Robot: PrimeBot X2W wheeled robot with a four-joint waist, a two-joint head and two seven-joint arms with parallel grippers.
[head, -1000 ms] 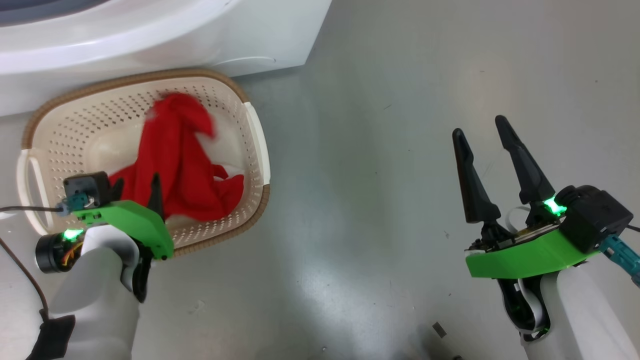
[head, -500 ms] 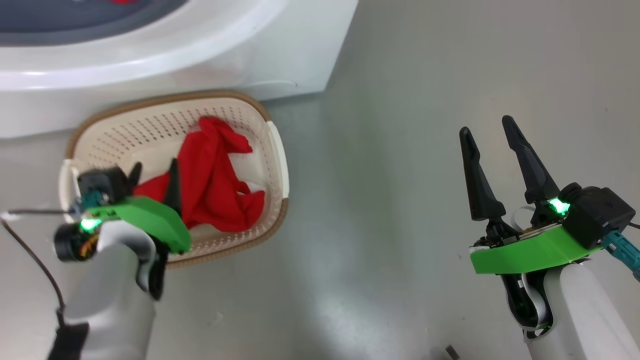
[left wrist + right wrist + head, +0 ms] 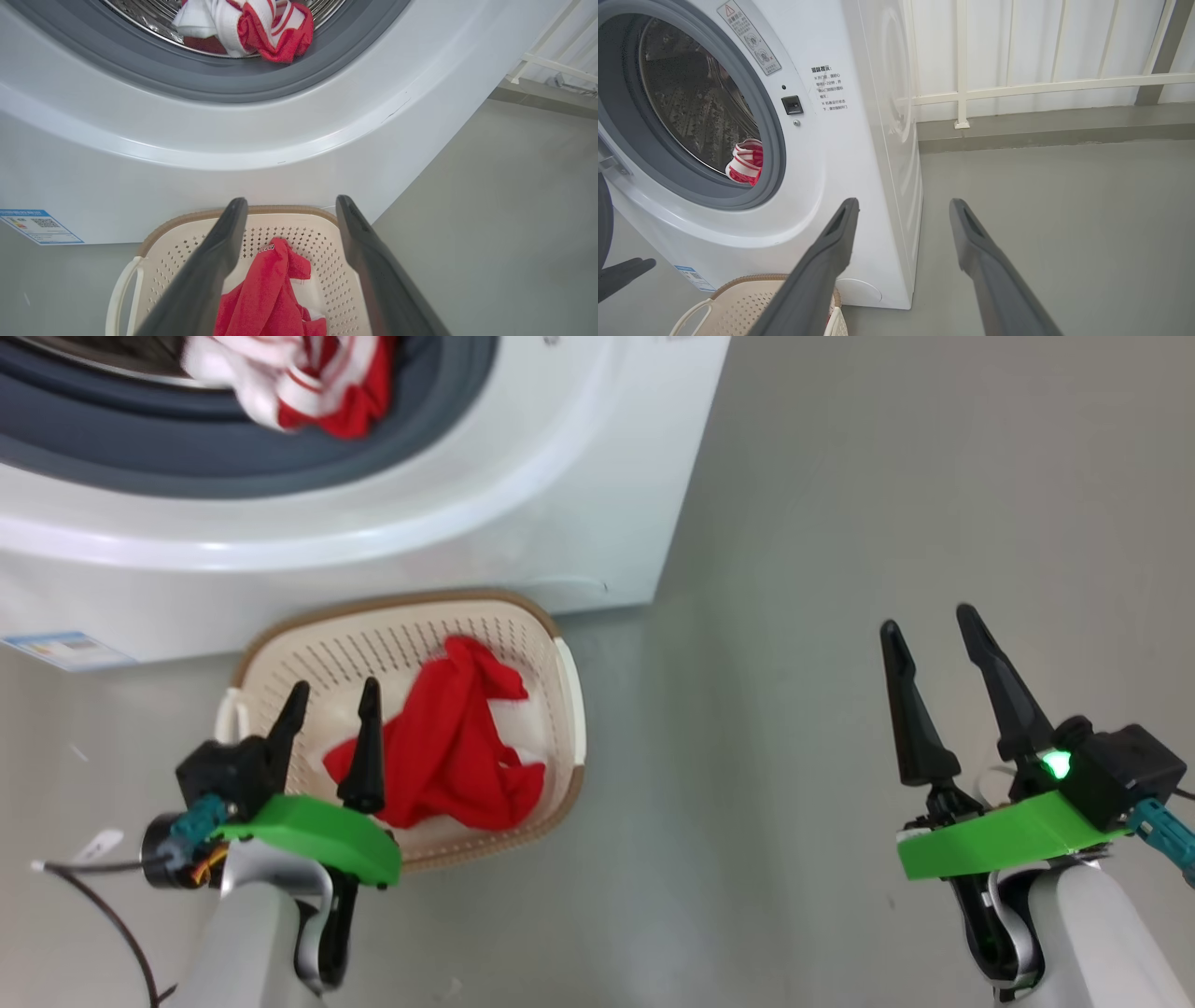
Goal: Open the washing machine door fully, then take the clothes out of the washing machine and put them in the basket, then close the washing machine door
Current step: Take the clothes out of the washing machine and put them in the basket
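Both your jaws gape empty, the left above the cream perforated plastic basket (image 3: pixel 373 644) where a plain red garment (image 3: pixel 448 756) lies. The red-and-white striped garment (image 3: pixel 299 383) lies in the white front-loading washing machine (image 3: pixel 560 476), awaiting pickup.

**White washer, red clothes, green and black grippers**

The washing machine (image 3: pixel 560 476) is white, with a grey gasket (image 3: pixel 233 462), a shiny steel drum (image 3: pixel 691 107) dotted with small holes, and a blue label (image 3: pixel 61 649). Far beyond the black fingers of the left gripper (image 3: pixel 334 686), the striped garment (image 3: pixel 299 378) is red and white. Just beside those fingers, the plain garment (image 3: pixel 448 756) is bright red. The basket (image 3: pixel 401 639) is cream with rows of holes and a brown rim. The right gripper (image 3: pixel 926 618) has black fingers too. Both have green mounts. The floor (image 3: pixel 794 616) is grey.
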